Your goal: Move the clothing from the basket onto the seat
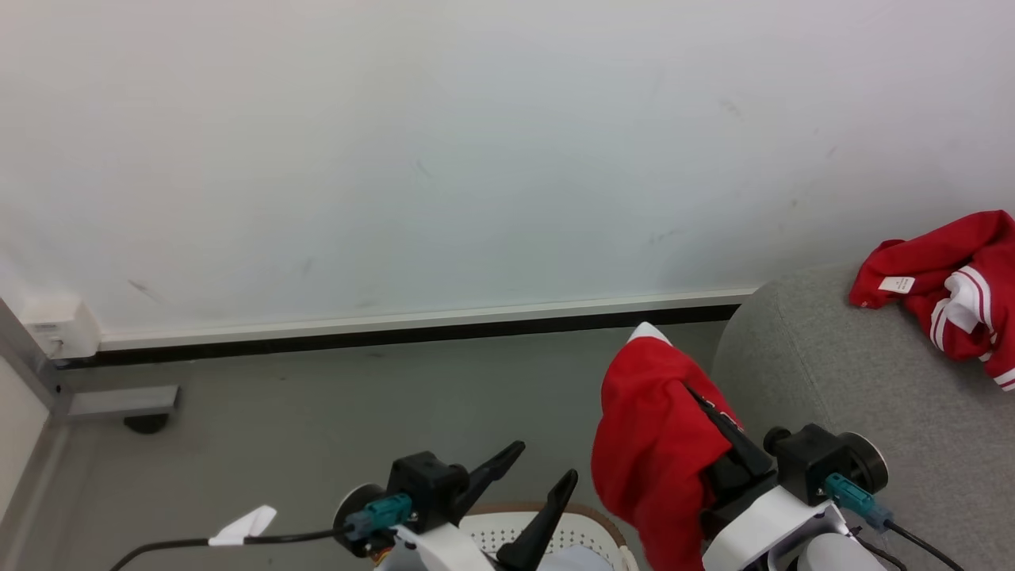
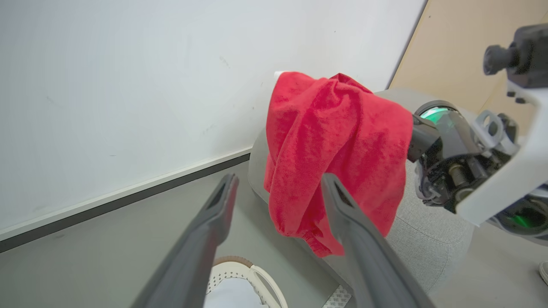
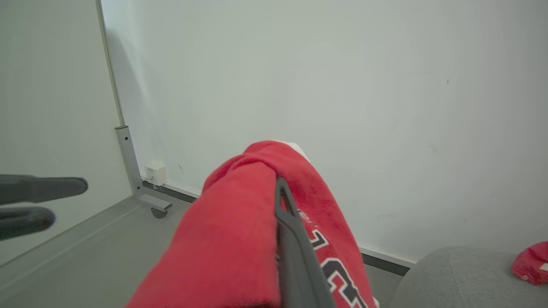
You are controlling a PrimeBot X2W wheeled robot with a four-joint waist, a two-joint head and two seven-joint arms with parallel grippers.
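The right gripper (image 1: 691, 396), clamped on one soft bright red garment (image 1: 650, 444), holds it beside the one light grey fabric seat (image 1: 833, 373) bearing a second red garment (image 1: 944, 277), while the left gripper (image 1: 545, 462) gapes empty above the one cream perforated basket (image 1: 507, 538).

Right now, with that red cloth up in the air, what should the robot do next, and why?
Probably swing the right gripper rightwards over the seat before opening: the red garment it grips hangs beside the seat's edge, up out of the basket, not yet over the seat.
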